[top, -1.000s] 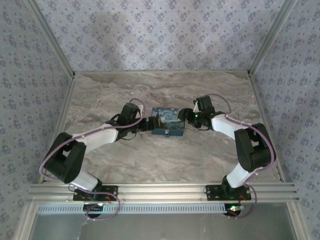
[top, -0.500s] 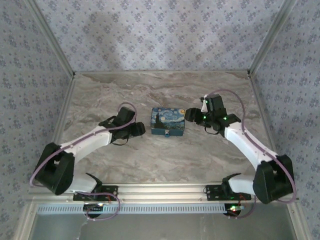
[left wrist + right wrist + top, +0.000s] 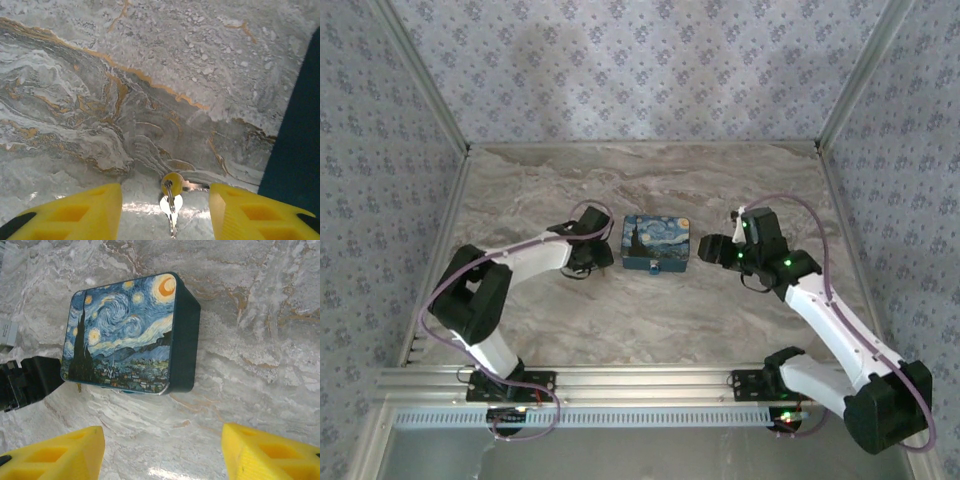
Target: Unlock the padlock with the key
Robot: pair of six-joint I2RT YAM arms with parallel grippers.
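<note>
Between the yellow fingers [image 3: 70, 212] of the left gripper [image 3: 165, 212], whose jaws stand apart and touch nothing, lie the keys [image 3: 171, 194], flat on the marble table [image 3: 150, 75]; a gold-headed key and a silver one share a ring; the painted tin [image 3: 125, 335] sits at their three o'clock; the right gripper [image 3: 162, 455], jaws likewise apart and empty, hovers at the tin's three o'clock. The keys look light, thin, rigid and apt to skate on polished stone; the gold head seems the best hold, leaving the blade free.
</note>
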